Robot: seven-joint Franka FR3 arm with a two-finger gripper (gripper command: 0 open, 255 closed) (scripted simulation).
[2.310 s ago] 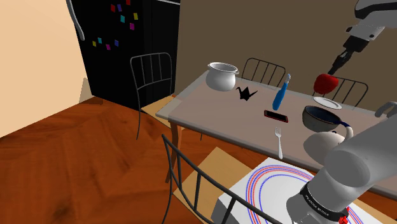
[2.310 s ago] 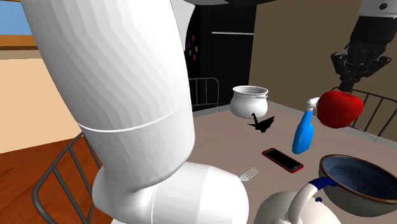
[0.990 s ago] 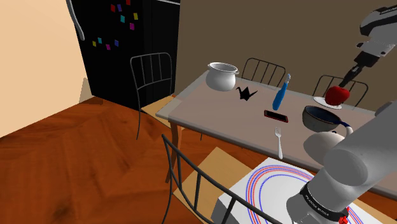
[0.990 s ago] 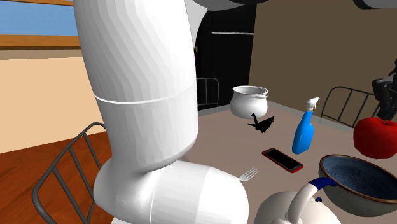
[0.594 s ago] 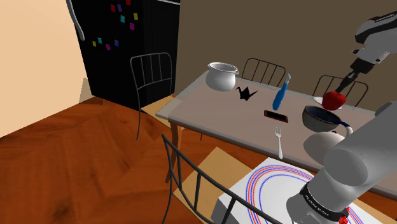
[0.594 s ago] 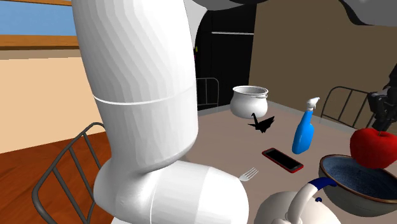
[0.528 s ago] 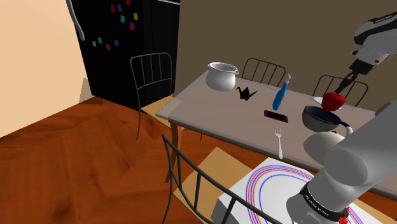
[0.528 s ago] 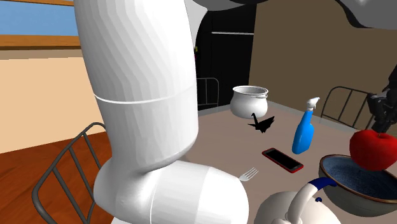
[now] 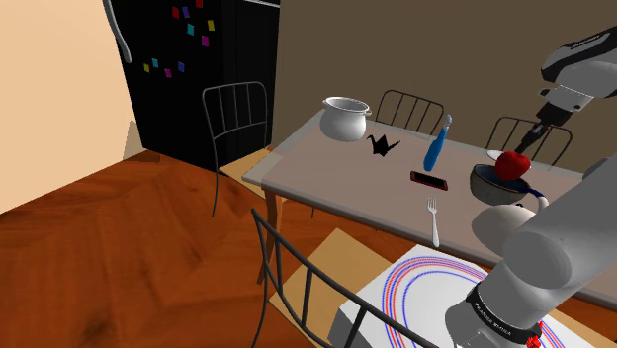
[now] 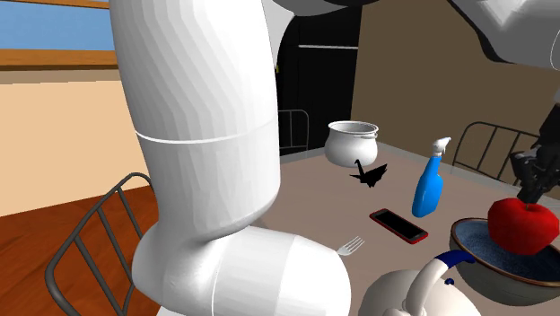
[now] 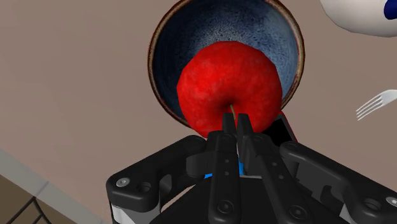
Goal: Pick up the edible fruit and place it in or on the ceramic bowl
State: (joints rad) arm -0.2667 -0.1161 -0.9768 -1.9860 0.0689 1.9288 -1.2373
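Observation:
A red apple [image 9: 511, 164] hangs over the mouth of a dark blue bowl with a brown rim [image 9: 491, 185] on the table. My gripper [image 9: 522, 149] comes down on it from above, shut on the apple's stem. In the wrist view the two fingers meet at the stem, gripper [image 11: 232, 127], with the apple [image 11: 229, 86] covering much of the bowl [image 11: 167, 44] behind it. In the second exterior view the apple [image 10: 523, 224] sits low in the bowl's [image 10: 498, 265] opening under the gripper [image 10: 531, 190]; I cannot tell whether it touches the bowl.
On the table stand a white pot [image 9: 345, 119], a black paper crane [image 9: 383, 145], a blue spray bottle [image 9: 436, 143], a phone [image 9: 429, 181], a fork [image 9: 432, 217] and a white teapot [image 9: 511, 222] close beside the bowl. Wire chairs [image 9: 237, 114] ring the table.
The gripper has carried the apple from high above the table's far side down and toward the bowl, and it now hangs at the bowl's mouth.

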